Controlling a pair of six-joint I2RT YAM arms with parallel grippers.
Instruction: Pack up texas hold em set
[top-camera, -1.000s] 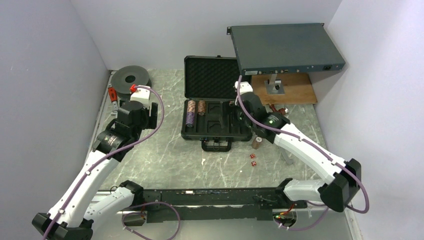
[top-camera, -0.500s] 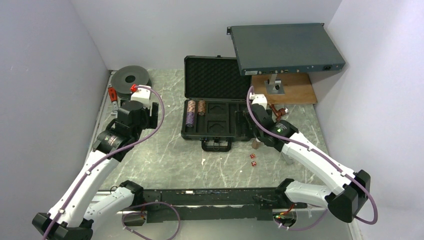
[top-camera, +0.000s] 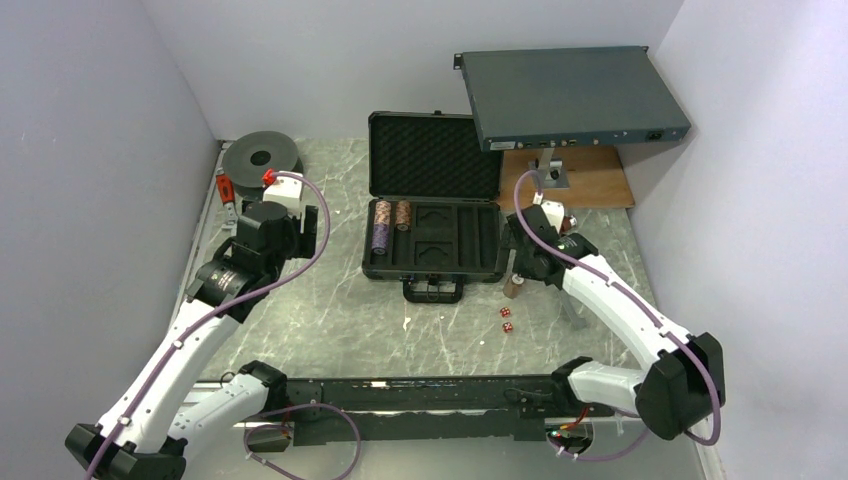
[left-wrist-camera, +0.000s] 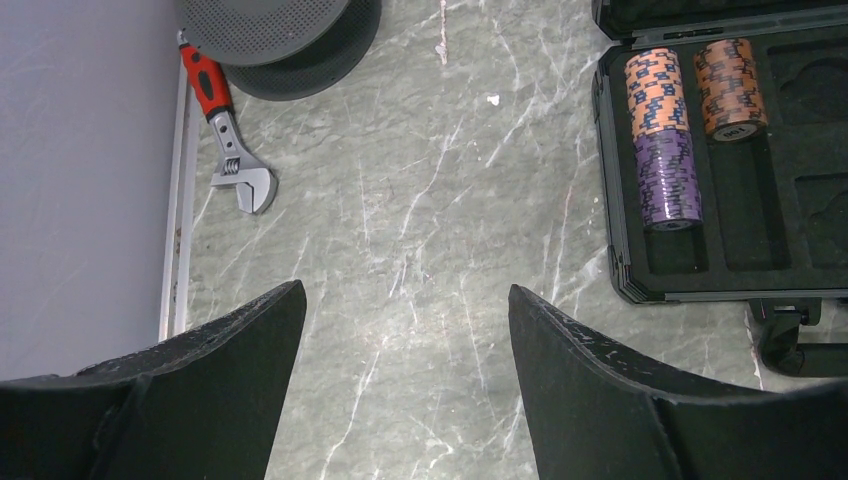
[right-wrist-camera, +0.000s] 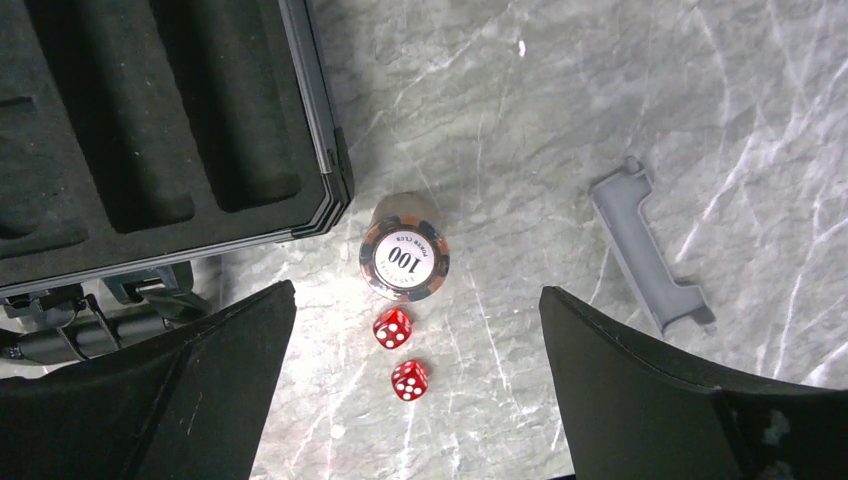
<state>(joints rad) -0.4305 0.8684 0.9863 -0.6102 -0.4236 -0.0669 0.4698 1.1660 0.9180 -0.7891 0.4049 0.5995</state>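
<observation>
Just off the corner of the black hard-plastic briefcase (right-wrist-camera: 318, 150), a brown chip stack (right-wrist-camera: 404, 258) stands on the desk (right-wrist-camera: 560, 120) (small red dice (right-wrist-camera: 393, 327) beside it). The right gripper (right-wrist-camera: 417, 295) hovers released above, so it looks like a pickup: descend, clamp.

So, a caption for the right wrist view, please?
Open pincer above a chip stack and two red dice beside the case.

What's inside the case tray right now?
The tray holds two chip rows at its left end: a brown-and-purple row in the first slot, a shorter brown row beside it. The other slots show bare foam. The foam under the chips is covered.
</observation>
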